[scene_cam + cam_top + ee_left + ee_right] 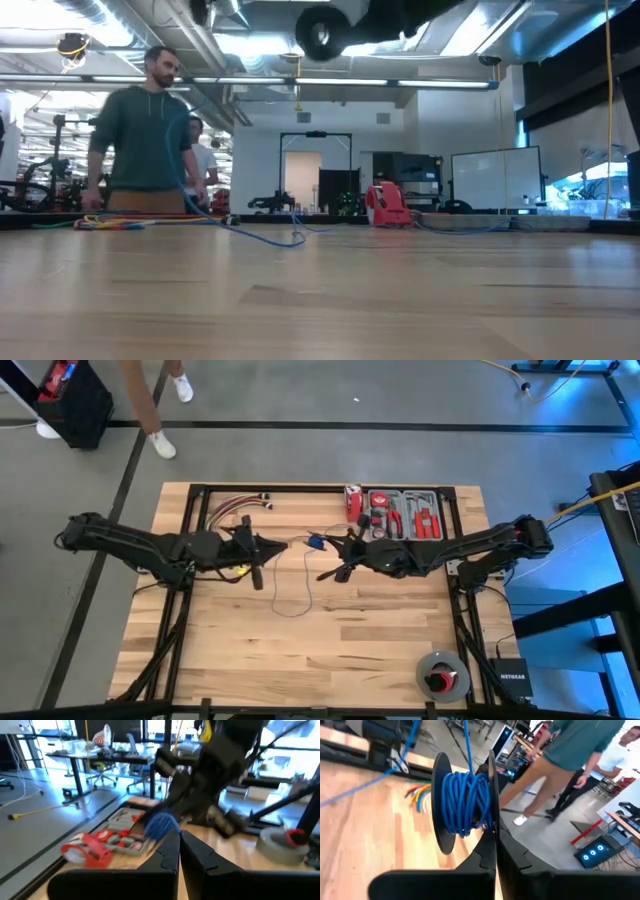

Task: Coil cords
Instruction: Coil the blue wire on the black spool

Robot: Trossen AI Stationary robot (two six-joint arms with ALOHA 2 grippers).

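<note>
The blue cord [465, 802] is wound on a black spool [445, 805], its loose end trailing in a loop across the wooden table [330, 650] between the two arms. The right gripper [492, 842] is closed tight on the spool's flange, holding it above the table's middle. The left gripper [180, 850], fingers pressed together on the cord, faces it nearby.

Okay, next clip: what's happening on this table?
Both arms meet over the middle of the wooden table, winding thin blue cord. The right gripper is shut on a black spool already wrapped with blue coils. The left gripper is shut, close to the spool. A loose length trails on the wood. People walk beyond the table's far edge.
</note>
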